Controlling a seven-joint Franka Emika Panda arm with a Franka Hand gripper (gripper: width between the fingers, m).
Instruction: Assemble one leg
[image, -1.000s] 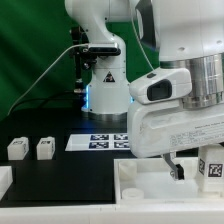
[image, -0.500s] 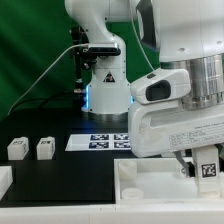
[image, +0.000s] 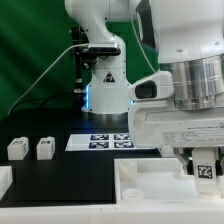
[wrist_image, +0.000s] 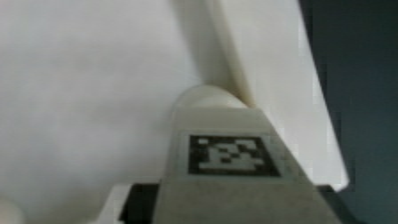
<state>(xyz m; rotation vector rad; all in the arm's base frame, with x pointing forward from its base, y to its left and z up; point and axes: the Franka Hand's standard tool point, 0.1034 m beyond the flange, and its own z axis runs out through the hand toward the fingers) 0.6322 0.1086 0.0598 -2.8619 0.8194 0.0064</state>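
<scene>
while i hang over the white tray piece (image: 150, 186) at the exterior view's right, my jaws are pinching the leg (image: 207, 168), its tag facing the camera. the wrist view shows the leg (wrist_image: 228, 152) above the tray's flat floor, just beside its raised rim (wrist_image: 258, 50). whether it touches down, i can't tell. a second leg (image: 17, 148) and a third leg (image: 44, 148) lie on the dark worktop (image: 70, 170), near the marker board (image: 100, 142).

A plain green backdrop (image: 30, 50) covers the wall behind, as far as I can see from here. In front of it runs the bench (image: 75, 180), its top matte black under soft, even light.
</scene>
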